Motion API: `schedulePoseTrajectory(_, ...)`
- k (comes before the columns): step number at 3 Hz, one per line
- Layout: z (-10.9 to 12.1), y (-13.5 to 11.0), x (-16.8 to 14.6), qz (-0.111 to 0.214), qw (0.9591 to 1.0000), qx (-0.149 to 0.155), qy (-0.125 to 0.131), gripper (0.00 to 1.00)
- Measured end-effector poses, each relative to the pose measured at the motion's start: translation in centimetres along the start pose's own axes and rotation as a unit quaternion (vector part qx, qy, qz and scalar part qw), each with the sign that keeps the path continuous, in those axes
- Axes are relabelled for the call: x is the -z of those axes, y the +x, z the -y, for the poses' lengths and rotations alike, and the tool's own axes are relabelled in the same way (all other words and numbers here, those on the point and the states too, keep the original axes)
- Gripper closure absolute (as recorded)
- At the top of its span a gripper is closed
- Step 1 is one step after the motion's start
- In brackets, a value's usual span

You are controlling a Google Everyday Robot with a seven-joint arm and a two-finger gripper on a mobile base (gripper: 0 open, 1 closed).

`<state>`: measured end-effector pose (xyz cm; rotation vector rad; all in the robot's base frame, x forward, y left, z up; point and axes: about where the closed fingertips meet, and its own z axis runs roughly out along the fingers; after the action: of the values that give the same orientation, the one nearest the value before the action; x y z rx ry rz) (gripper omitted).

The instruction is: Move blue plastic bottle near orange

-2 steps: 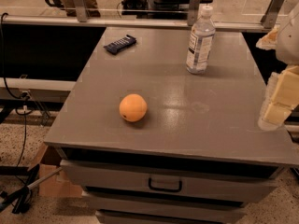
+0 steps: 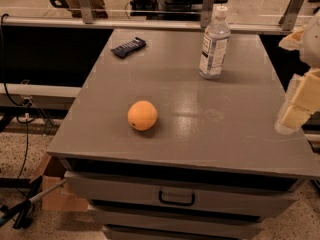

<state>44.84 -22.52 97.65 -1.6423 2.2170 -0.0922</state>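
The blue plastic bottle (image 2: 214, 43), clear with a white cap and a pale label, stands upright at the far right of the grey table top (image 2: 200, 134). The orange (image 2: 142, 115) lies on the table nearer the front, left of the middle, well apart from the bottle. My gripper (image 2: 299, 101), cream-coloured, hangs at the right edge of the view over the table's right side. It is to the right of the bottle and nearer the front, and touches neither the bottle nor the orange.
A dark flat rectangular gadget (image 2: 128, 47) lies at the far left of the table. A drawer with a dark handle (image 2: 176, 199) is under the front edge. A rail and frame (image 2: 150, 23) run behind the table. Cables and a cardboard box (image 2: 55, 194) are on the floor at left.
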Motion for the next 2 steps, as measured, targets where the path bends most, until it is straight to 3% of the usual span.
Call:
schedulePoseTrajectory(1,3.1,2.6,-0.1,0.083,0.9930,-0.068,0.050,0.00)
schedulePoseTrajectory(2,6.0,3.0,1.0,0.174,0.9712,-0.126,0.104,0.00)
